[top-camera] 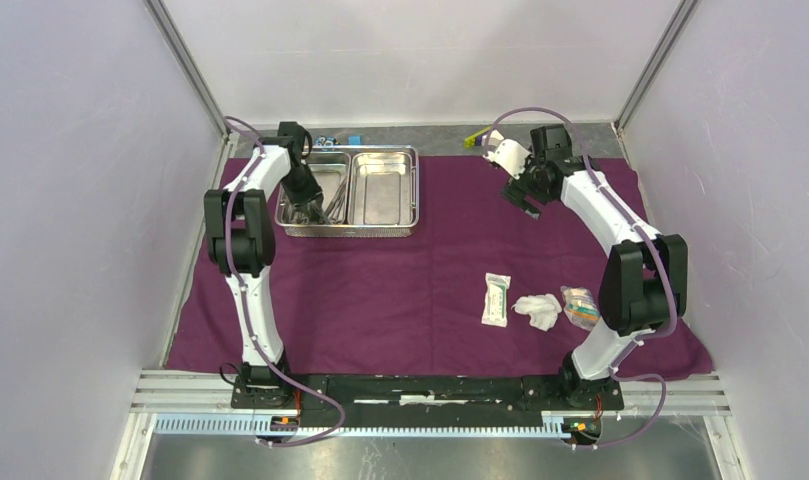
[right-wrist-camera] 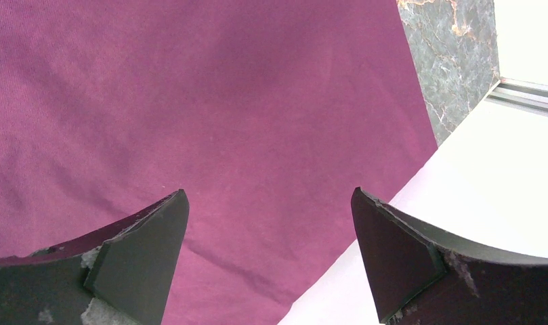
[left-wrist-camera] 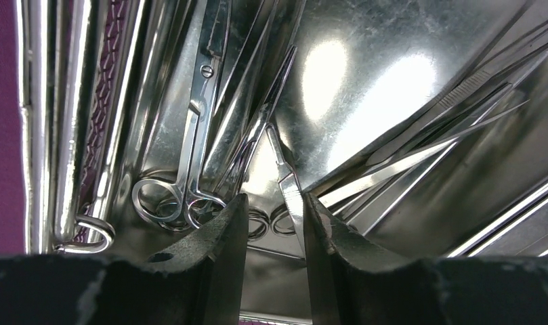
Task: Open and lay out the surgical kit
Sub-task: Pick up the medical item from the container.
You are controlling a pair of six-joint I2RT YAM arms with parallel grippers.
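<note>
**Asker:** Where does the kit stand, biggest piece first?

**Me:** The purple cloth point(top-camera: 430, 260) lies spread flat over the tabletop. The steel tray point(top-camera: 412, 190) sits on its far left part. The right compartment looks bare, and the left one holds a heap of instruments. The white packet point(top-camera: 496, 299), the gauze point(top-camera: 538, 311) and the small clear packet point(top-camera: 580, 307) lie in a row on the cloth's near right, just beside one another.

**Asker:** And your tools?

**Me:** My right tool point(right-wrist-camera: 269, 257) hangs wide and holds nothing, over bare cloth near the far right edge. My left tool point(left-wrist-camera: 274, 213) is down in the left compartment at a narrow setting. It straddles one slim steel piece, which I take for the scalpel handle. That handle lies against one finger, and I see a gap on the other side, so I don't judge it gripped.

**Asker:** How do you do this pick well?

**Me:** I take one piece only. The ring-handled forceps point(left-wrist-camera: 190, 156) lie just beside my left finger, and another ringed pair crosses right behind the handle. So I centre on the handle before I pinch, or I'll drag a neighbour up with it. The steel is thin and slick, so I judge a firm squeeze and a straight, slow lift are best. Then I carry it to open cloth, well apart from the packets
</note>
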